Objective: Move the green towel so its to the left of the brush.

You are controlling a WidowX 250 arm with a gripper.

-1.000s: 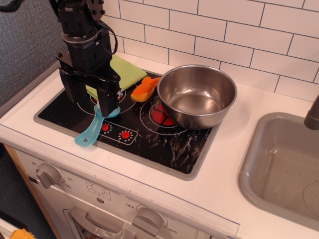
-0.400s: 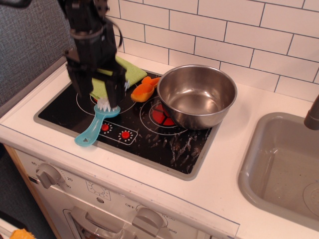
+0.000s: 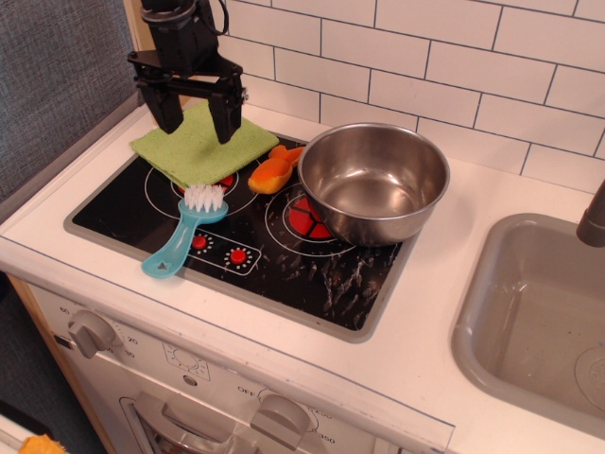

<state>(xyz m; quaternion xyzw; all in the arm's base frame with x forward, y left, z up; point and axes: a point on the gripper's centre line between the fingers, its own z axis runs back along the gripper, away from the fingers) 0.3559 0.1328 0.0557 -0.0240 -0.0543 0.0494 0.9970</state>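
Observation:
The green towel [image 3: 200,148] lies flat at the back left corner of the black stovetop [image 3: 284,255], over the rear left burner. The light-blue brush [image 3: 183,230] lies in front of it, white bristles toward the towel, handle pointing to the front left. My gripper [image 3: 196,120] hangs above the towel with its two fingers spread wide and nothing between them. Its fingertips [image 3: 227,130] stand just over the cloth's far part.
An orange toy [image 3: 275,168] lies right of the towel, next to a steel bowl [image 3: 372,180] on the rear right burner. A grey sink [image 3: 534,322] sits at the right. A white tiled wall runs behind. Stove knobs [image 3: 91,332] are on the front panel.
My gripper has moved back from over the brush head to above the towel. The towel, before partly hidden by the arm, now shows almost whole. The brush has not moved.

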